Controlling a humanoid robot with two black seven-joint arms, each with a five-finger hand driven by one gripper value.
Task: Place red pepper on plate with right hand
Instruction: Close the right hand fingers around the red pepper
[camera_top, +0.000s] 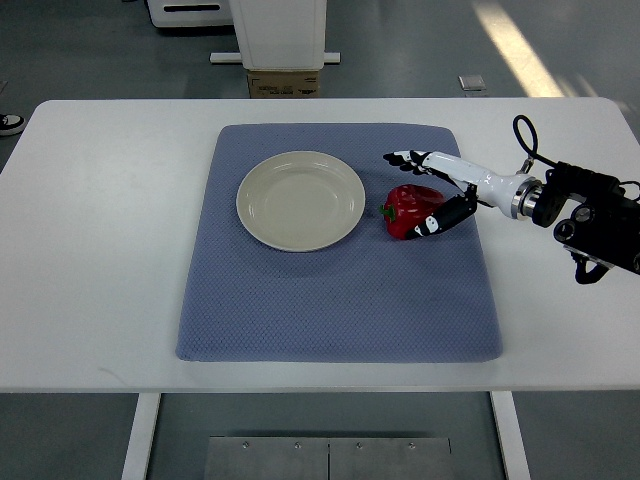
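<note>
A red pepper (408, 210) lies on the blue mat (330, 290), just right of the cream plate (300, 200), which has nothing on it. My right hand (412, 192) reaches in from the right edge and sits around the pepper. Its white fingers (415, 159) stretch out above the pepper's far side, and the dark thumb (440, 220) is at its near right side. The hand is open and has not closed on the pepper. The pepper rests on the mat. The left arm is out of view.
The mat lies on a white table (100, 250). A white machine base and a cardboard box (285, 85) stand on the floor behind the table's far edge. The right forearm with its black cable (590, 215) hangs over the table's right side.
</note>
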